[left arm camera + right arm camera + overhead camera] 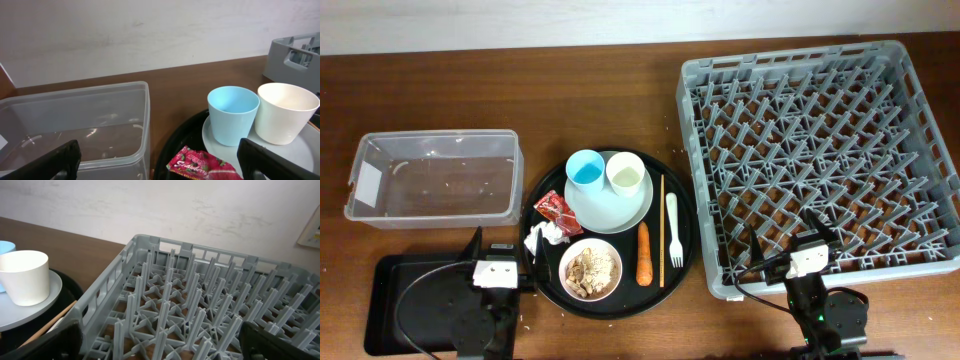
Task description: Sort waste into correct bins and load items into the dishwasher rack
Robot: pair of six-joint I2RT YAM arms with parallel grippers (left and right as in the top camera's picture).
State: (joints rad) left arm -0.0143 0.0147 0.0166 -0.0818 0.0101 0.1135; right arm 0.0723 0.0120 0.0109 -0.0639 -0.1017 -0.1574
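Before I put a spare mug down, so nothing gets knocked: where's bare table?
The table is bare behind the round tray, between the tub and the rack, and along its far edge. The round tray itself is crowded.

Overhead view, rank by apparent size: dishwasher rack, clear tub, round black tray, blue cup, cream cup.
1. dishwasher rack
2. round black tray
3. clear tub
4. blue cup and cream cup: these look about the same size, so they are not ranked.

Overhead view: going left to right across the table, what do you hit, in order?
clear tub → red wrapper → light blue cup → cream cup → chopsticks → white fork → dishwasher rack
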